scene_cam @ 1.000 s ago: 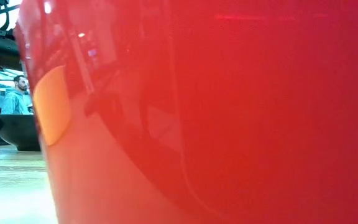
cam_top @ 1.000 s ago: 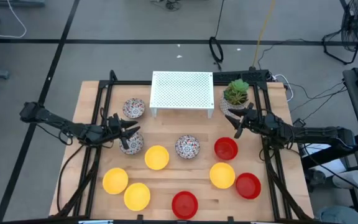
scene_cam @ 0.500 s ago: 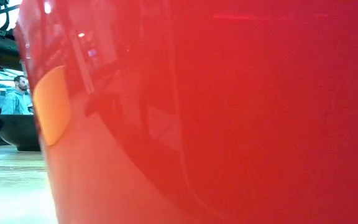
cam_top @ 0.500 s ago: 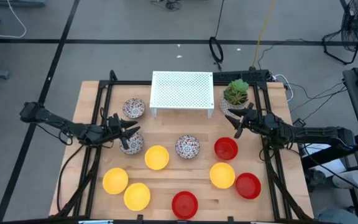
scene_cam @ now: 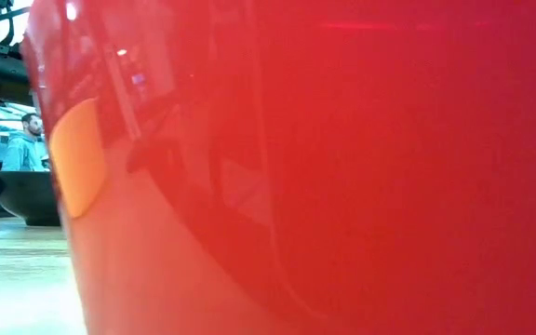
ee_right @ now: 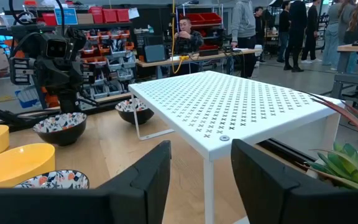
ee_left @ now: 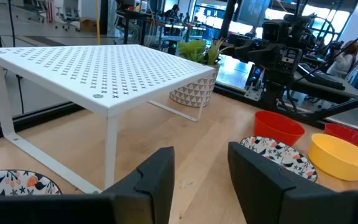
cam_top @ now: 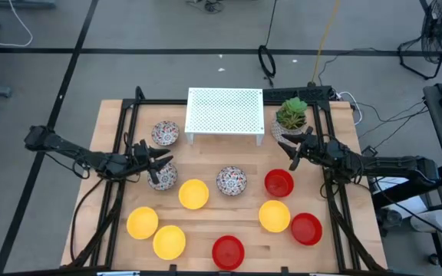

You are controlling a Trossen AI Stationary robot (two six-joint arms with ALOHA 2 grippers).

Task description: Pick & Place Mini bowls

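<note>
Several mini bowls rest on their bases on the wooden table. Patterned ones [cam_top: 166, 133], [cam_top: 163, 177], [cam_top: 232, 181]; yellow ones [cam_top: 193, 194], [cam_top: 142, 223], [cam_top: 169, 241], [cam_top: 274, 216]; red ones [cam_top: 279, 183], [cam_top: 306, 228], [cam_top: 228, 251]. My left gripper [cam_top: 159, 157] is open, well above the table beside the patterned bowl at the left; its fingers [ee_left: 157, 177] hold nothing. My right gripper [cam_top: 290, 147] is open, between the plant and the red bowl, also holding nothing [ee_right: 201, 168]. The nearest red bowl [scene_cam: 342, 167] fills the low view.
A white perforated rack [cam_top: 225, 111] stands on thin legs at the table's far middle. A potted green plant [cam_top: 291, 116] sits right of it, close behind my right gripper. A black frame [cam_top: 121, 153] runs along both table sides. People show in the room beyond [ee_right: 185, 34].
</note>
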